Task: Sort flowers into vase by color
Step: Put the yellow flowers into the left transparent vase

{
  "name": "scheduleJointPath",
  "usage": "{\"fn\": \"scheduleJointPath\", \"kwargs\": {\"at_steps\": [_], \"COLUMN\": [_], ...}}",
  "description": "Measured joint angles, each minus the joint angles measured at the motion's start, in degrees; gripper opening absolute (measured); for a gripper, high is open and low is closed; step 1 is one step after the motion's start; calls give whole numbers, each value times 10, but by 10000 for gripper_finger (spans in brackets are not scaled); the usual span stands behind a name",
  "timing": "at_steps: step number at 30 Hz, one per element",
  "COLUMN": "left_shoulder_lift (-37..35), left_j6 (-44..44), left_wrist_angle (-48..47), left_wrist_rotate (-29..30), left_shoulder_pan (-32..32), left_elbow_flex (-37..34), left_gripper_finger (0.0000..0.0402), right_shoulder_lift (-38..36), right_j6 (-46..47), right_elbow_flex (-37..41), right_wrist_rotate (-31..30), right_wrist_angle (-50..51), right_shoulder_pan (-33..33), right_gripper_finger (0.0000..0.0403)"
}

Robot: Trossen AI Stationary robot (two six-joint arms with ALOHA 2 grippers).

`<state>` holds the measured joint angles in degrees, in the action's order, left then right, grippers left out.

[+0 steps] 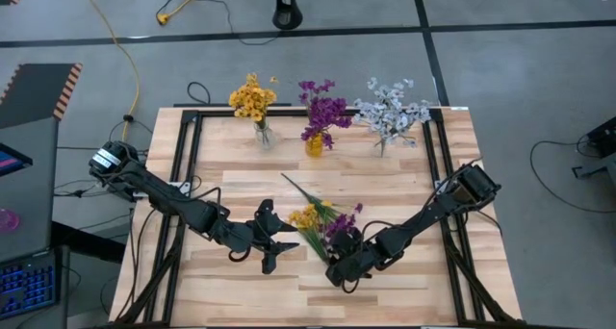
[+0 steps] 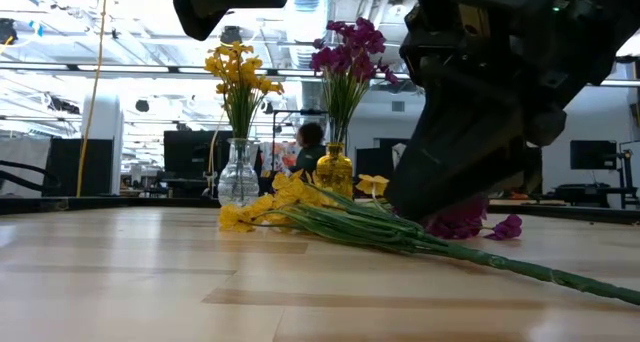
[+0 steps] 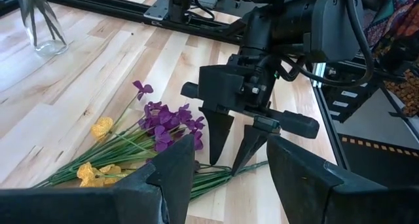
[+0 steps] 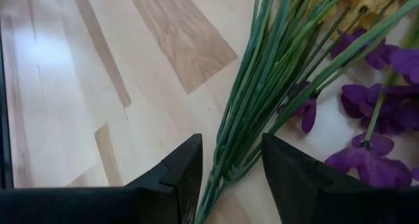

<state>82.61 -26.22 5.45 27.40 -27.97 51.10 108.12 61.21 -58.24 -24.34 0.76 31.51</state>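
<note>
High view: three vases stand in a row along the table's point(image 1: 404, 271) far edge, one per colour, holding yellow point(image 1: 253, 100), purple point(image 1: 322, 111) and pale point(image 1: 390, 111) sprigs, so each serves as a sorting target. The unsorted flowers point(image 1: 322, 221) lie loose mid-table, yellow and purple blossoms mixed, their green stems fanned toward the near and far edges. The right gripper point(image 1: 345, 268) is lowered over the gathered stems, where the bundle is narrowest and easiest to pinch. Right wrist view: its fingers point(image 4: 180, 171) stand apart, straddling the stems point(image 4: 252, 129) without yet clamping them; nothing is held. Left wrist view: the left gripper point(image 3: 226, 171), jaws likewise apart and empty, waits just beside the bundle, facing the right one, probably placed to take or steady a sprig once one is separated. Low view: the bundle rests flat on the wood.
</note>
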Motion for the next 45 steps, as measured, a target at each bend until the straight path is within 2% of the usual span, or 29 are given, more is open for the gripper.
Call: {"fn": "scheduleJointPath", "kwargs": {"at_steps": [16, 20, 28, 31, 35, 40, 45], "left_shoulder_lift": [0, 0, -10, -26, -61, -118, -169], "left_j6": [17, 17, 40, 41, 61, 69, 62], "left_wrist_angle": [1, 4, 18, 15, 11, -48, -126], "left_wrist_rotate": [-1, 0, 0, 0, 0, 2, 55], "left_shoulder_pan": [0, 0, 0, 0, -1, -6, -23], "left_elbow_flex": [0, 0, 0, 0, 0, 0, 0], "left_gripper_finger": [178, 178, 178, 178, 178, 178, 178], "right_shoulder_lift": [72, 72, 73, 73, 69, 34, -14], "right_j6": [2, 3, 0, -4, -30, -81, -162], "right_elbow_flex": [-17, -17, -17, -16, -15, -15, -15], "right_wrist_rotate": [-37, -43, -43, -42, -41, -51, -101], "right_wrist_angle": [-66, -67, -81, -91, -110, -124, -125], "right_shoulder_pan": [-2, -5, -9, -10, -10, -12, -17], "right_gripper_finger": [176, 144, 42, 22, 22, 29, 24]}}
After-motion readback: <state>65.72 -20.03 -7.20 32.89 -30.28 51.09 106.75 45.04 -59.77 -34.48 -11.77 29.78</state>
